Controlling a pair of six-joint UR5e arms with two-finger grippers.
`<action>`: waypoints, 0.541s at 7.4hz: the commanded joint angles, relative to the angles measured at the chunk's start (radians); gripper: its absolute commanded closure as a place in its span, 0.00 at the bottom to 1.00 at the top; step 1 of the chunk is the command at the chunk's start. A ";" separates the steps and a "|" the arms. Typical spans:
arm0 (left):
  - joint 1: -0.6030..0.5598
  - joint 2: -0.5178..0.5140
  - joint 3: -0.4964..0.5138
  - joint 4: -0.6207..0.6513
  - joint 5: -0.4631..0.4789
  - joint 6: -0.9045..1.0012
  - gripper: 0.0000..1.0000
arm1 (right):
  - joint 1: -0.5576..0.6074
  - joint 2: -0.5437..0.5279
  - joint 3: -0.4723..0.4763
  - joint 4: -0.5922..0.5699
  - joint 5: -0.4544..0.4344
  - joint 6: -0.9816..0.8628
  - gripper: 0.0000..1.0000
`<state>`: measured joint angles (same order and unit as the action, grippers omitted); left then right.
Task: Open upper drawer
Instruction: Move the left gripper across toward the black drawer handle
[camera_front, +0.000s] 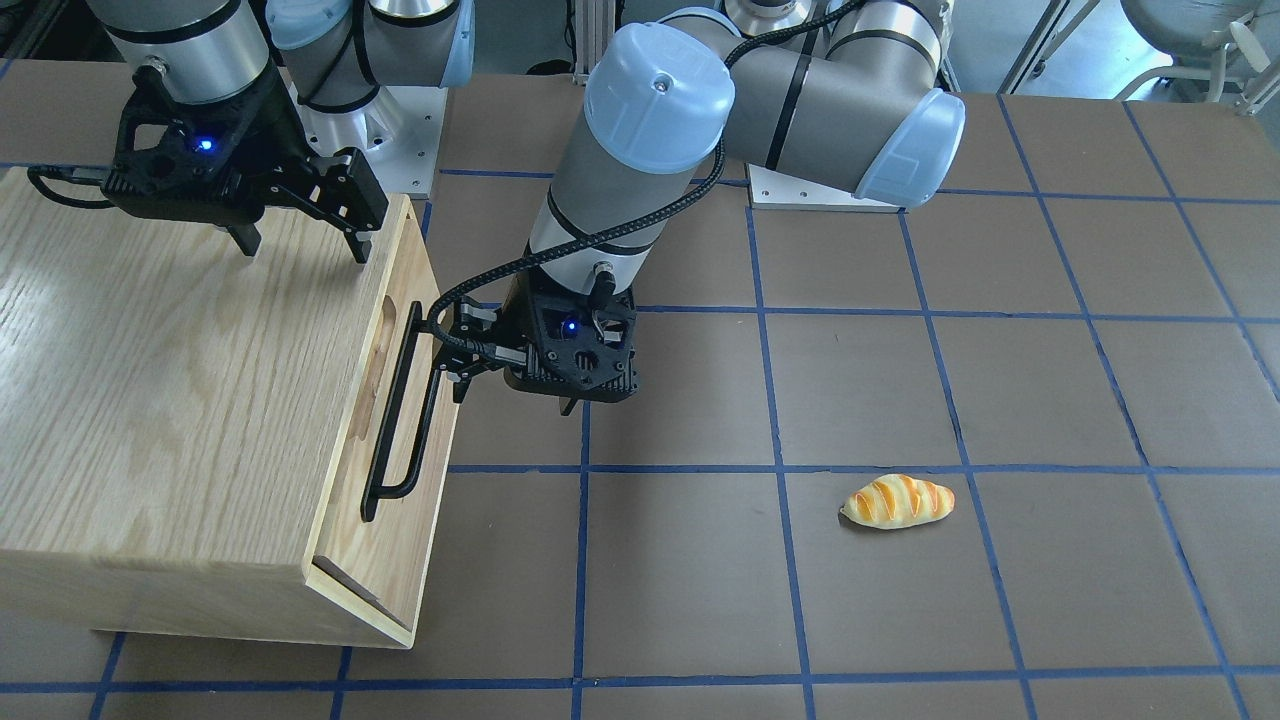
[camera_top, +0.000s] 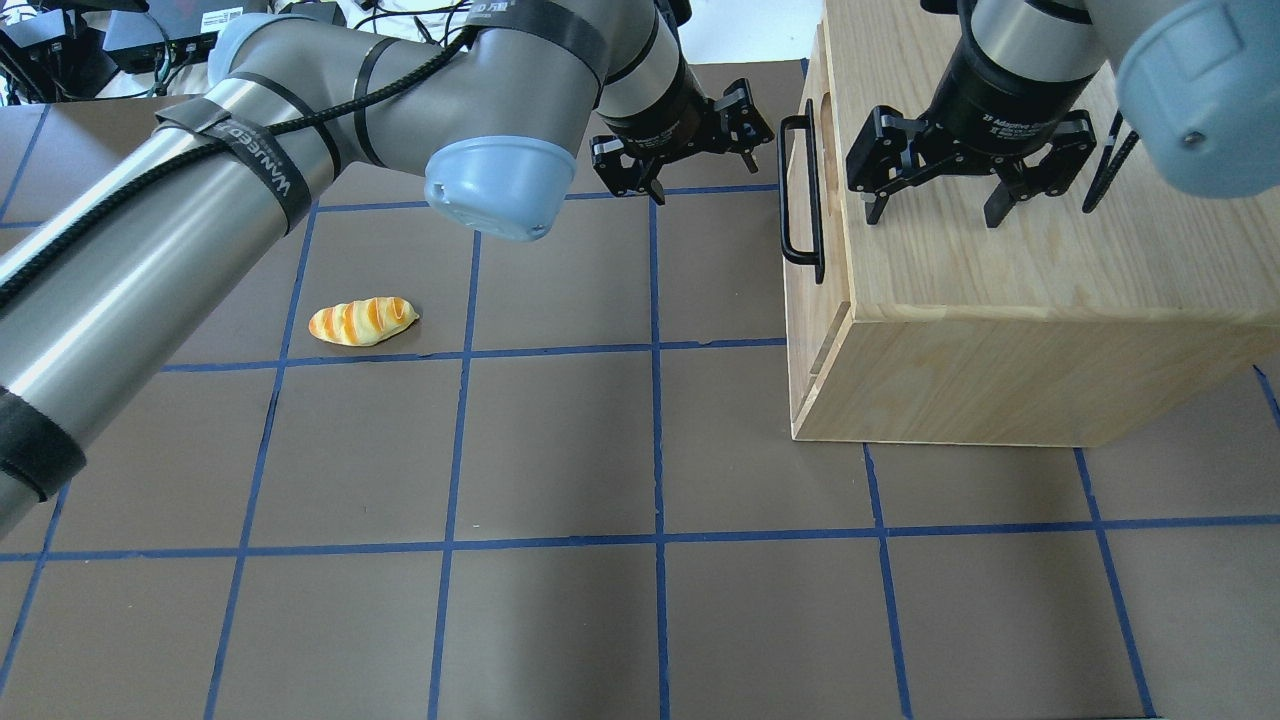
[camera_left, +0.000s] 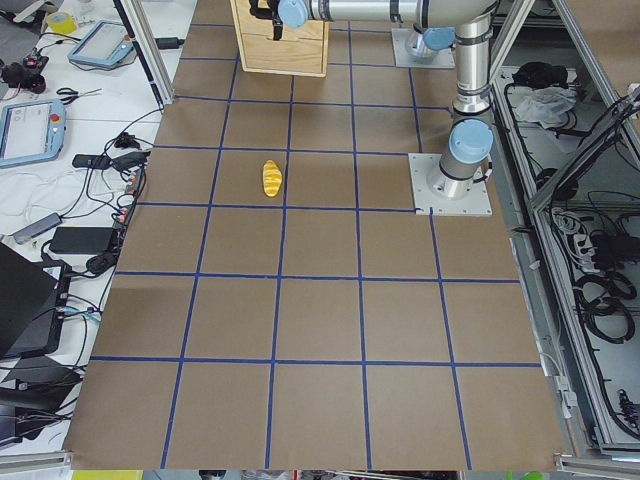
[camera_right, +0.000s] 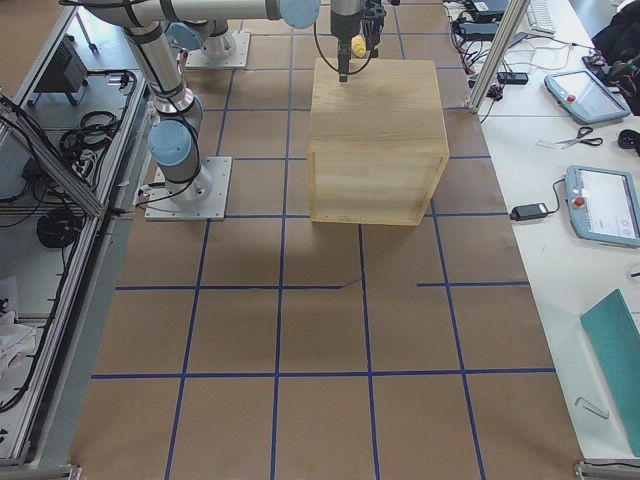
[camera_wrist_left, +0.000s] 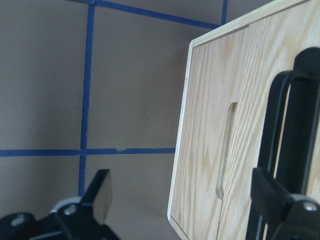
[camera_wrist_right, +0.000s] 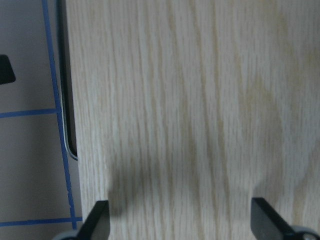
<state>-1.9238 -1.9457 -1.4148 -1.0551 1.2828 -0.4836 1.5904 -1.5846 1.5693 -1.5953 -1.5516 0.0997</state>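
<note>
Left gripper: the left gripper (camera_top: 702, 170) is spread wide and holds nothing, level with the cabinet's front face.
Finger placement: in the left wrist view one finger (camera_wrist_left: 98, 192) hangs over the bare surface (camera_front: 900, 380), while the other lies in line with the black bar handle (camera_wrist_left: 305, 125). The bar is not between the fingers.
Task's thing: the upper drawer (camera_wrist_left: 210, 90) sits at the top of the cabinet's front, under the top board. The handle runs along it beside an oval recess, and it looks shut.
Step in hand: lining up on the handle, by my reading.
Doing it well: shift the gripper sideways until the bar sits midway between both fingers, then advance. Close near the bar's middle and pull straight out, square to the front, so the drawer does not rack.
Right gripper: the right gripper (camera_top: 933, 217) is also wide and empty, fingertips pointing down over the cabinet (camera_front: 180, 400) top, apparently ready to steady it.
Farther out: a toy bread roll (camera_front: 897, 500) lies well apart.
</note>
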 joint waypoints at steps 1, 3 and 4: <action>-0.014 -0.013 0.000 0.015 -0.034 0.000 0.00 | 0.000 0.000 0.000 0.000 0.001 0.000 0.00; -0.021 -0.019 0.000 0.015 -0.034 -0.012 0.00 | 0.000 0.000 0.000 0.000 -0.001 0.000 0.00; -0.027 -0.027 0.000 0.015 -0.034 -0.013 0.00 | 0.000 0.000 0.000 0.000 -0.001 0.000 0.00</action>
<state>-1.9438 -1.9650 -1.4143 -1.0403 1.2493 -0.4930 1.5907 -1.5846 1.5693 -1.5953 -1.5519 0.0997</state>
